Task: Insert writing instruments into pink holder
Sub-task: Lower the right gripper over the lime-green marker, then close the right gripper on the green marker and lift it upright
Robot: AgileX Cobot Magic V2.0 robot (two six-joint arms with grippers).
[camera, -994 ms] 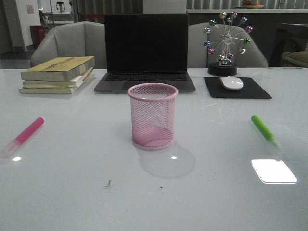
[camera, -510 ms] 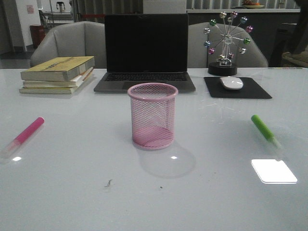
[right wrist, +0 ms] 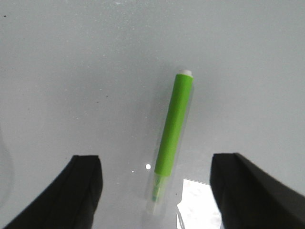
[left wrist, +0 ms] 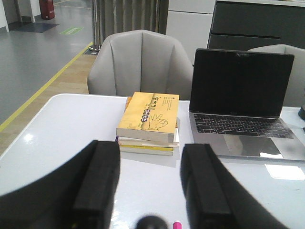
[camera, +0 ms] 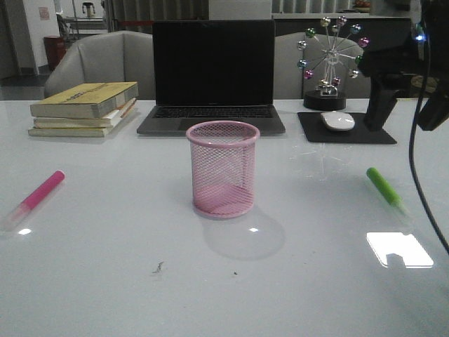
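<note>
Right end effector (right wrist: 155, 191) hangs over the counter (camera: 105, 281) with its two dark fingers (right wrist: 81, 188) spread wide and holding nothing; only their tips show, cut off by the frame edge. Between them, flat on the counter, lies the green marker (right wrist: 174, 126), its pale cap hard to make out against the glare. From the front, the right arm (camera: 393, 70) is a dark shape at the upper right, partly out of frame, with a cable (camera: 421, 182) hanging down; its dark fingers show there, beside the mouse pad.

Left end effector (left wrist: 150, 191) also has its fingers (left wrist: 100, 181) parted and empty. Between them, at the frame edge, only a tiny pink tip of the pink marker (left wrist: 177, 224) shows. This arm is not in the front view.

Nearest in the front view, a bright window reflection (camera: 400, 250) sits on the counter at the right. The pink marker (camera: 38, 195) lies at the far left, its clear cap nearly lost against the surface. The green marker (camera: 384, 186) lies at the far right. Both are well apart from the pink holder (camera: 223, 168), which stands upright mid-counter with nothing visible through its mesh.

Behind it are an open laptop (camera: 212, 77) with a dark screen, a stack of books (camera: 84, 107) to the left, and a white mouse (camera: 337, 121) on a black pad (camera: 344, 128) to the right. A ferris-wheel ornament (camera: 330, 63) stands behind the pad. Two grey chairs (camera: 98, 63) sit beyond.
</note>
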